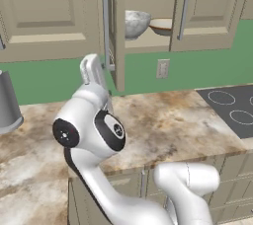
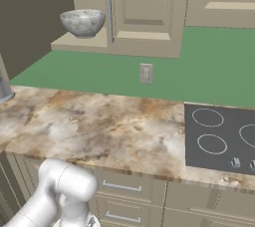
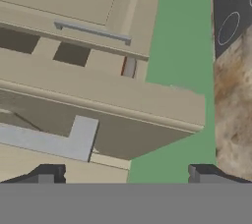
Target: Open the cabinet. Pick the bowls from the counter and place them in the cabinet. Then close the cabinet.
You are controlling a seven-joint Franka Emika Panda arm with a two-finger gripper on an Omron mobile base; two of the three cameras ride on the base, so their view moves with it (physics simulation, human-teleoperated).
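Beige cabinet point(image 3: 98, 90) door edge just ahead of spread, empty tool point(image 3: 123, 171).

I see the cabinet point(image 1: 148, 41) with its left door open, the mottled grey-white bowl point(image 1: 134, 23) and the cream bowl point(image 1: 161, 25) side by side on its shelf. My arm point(image 1: 91, 130) rises over the marbled table point(image 1: 168, 125); a grey cylinder point(image 1: 7, 103) stands far left.
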